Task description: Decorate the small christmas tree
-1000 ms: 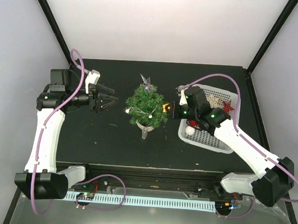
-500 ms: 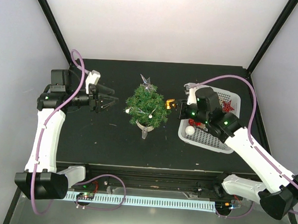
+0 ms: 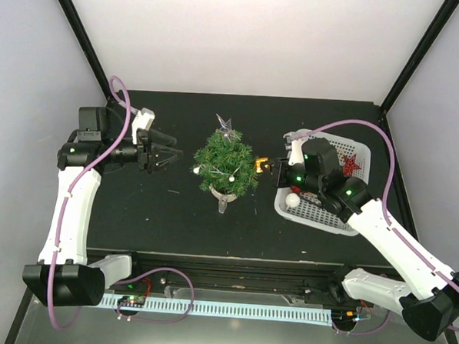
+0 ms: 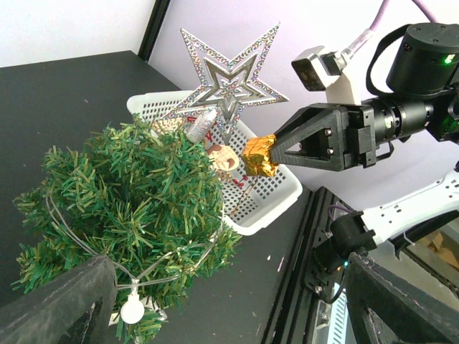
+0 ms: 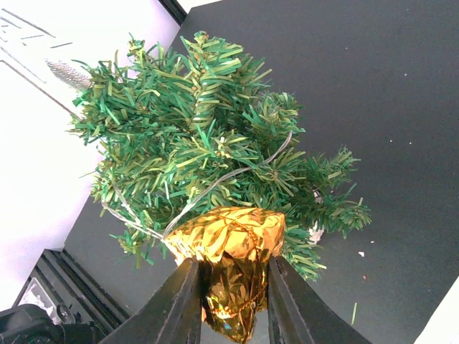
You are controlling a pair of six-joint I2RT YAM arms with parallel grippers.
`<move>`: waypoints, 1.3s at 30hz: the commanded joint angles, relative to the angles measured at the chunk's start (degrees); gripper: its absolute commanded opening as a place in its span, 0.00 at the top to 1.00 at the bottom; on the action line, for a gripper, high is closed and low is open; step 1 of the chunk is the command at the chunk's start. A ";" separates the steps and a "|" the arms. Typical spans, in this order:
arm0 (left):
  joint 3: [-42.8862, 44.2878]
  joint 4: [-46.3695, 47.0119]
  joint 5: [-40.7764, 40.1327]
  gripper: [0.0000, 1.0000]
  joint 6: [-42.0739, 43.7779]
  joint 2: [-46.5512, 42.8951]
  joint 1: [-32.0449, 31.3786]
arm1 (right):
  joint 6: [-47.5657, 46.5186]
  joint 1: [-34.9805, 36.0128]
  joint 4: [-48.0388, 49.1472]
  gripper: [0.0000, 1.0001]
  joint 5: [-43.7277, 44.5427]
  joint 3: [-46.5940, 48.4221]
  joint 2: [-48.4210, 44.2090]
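The small christmas tree [image 3: 226, 166] stands mid-table on its white pot, with a silver star [image 3: 228, 128] on top and a light string wound round it. My right gripper [image 3: 268, 165] is shut on a gold foil ornament [image 3: 261, 164] and holds it just right of the tree's branches. In the right wrist view the ornament [image 5: 229, 247] sits between my fingers [image 5: 179, 301], close in front of the tree [image 5: 208, 150]. My left gripper [image 3: 165, 153] is open and empty, left of the tree. The left wrist view shows the tree [image 4: 122, 201], star [image 4: 226, 79] and ornament [image 4: 259, 154].
A white mesh basket [image 3: 319, 215] sits right of the tree, under my right arm, holding a red star [image 3: 351, 163], a white ball [image 3: 292, 200] and other ornaments. Black frame posts rise at the table's back corners. White walls surround the table.
My right gripper, with the gold ornament in it, has drawn back slightly to the right from the tree's edge. The left arm has not moved.
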 commanded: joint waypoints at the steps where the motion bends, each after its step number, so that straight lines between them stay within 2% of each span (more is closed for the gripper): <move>1: 0.14 0.76 0.61 0.13 -0.07 -0.62 0.39 | -0.11 0.34 -0.80 0.73 1.25 -0.10 1.31; 15: -0.26 1.02 1.00 0.12 0.02 -0.75 0.38 | -0.21 0.29 -2.46 0.73 7.68 0.67 7.65; 39: -0.86 1.37 1.09 0.12 0.02 -1.52 0.34 | 0.11 0.26 -0.23 0.73 7.49 4.04 11.52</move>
